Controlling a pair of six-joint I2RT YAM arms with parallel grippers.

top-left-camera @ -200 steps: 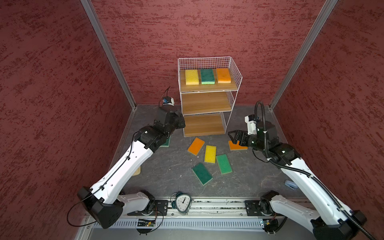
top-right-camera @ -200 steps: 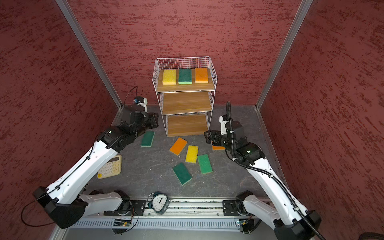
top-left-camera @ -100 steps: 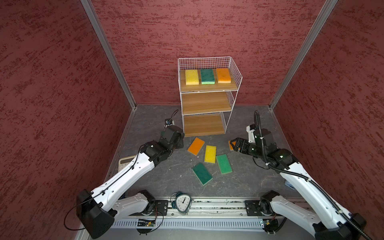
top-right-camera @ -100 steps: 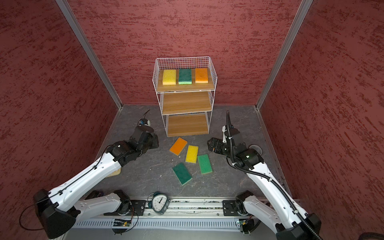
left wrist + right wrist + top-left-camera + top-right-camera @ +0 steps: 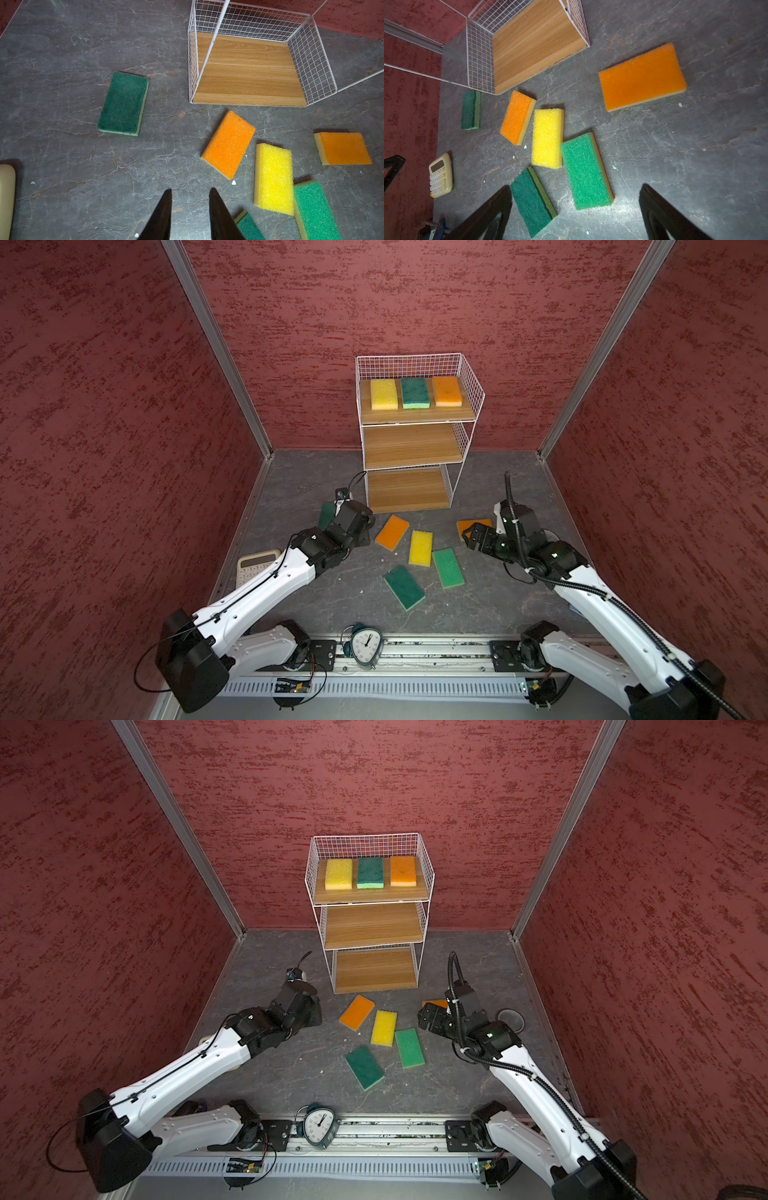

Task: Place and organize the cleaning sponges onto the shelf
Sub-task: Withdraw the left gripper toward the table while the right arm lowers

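- Both arms had shifted in the last second. The left gripper [image 5: 190, 190] had dropped from beside the shelf [image 5: 411, 445] but was still well above the floor [image 5: 62, 62]. The right gripper [image 5: 576, 186] had pulled back off the far orange sponge [image 5: 641, 76].
- The left fingers stood narrow with a clear gap and nothing between them. A dark green sponge [image 5: 123, 104] lay well ahead of the tips to their left, and a near orange sponge [image 5: 228, 144] lay ahead to their right.
- The right fingers stood wide and empty. A light green sponge [image 5: 586, 171] lay just ahead, within their spread (the far orange sponge sat further out, well apart).
- A row of three sponges [image 5: 414, 393] sat on the shelf's top board: yellow, green, orange. Six more lay on the floor in front of the shelf, not touching it, and the two lower boards were bare.
- Both grippers looked free and seemed to be lining up new pickups, so roughly a third of the job appeared done.
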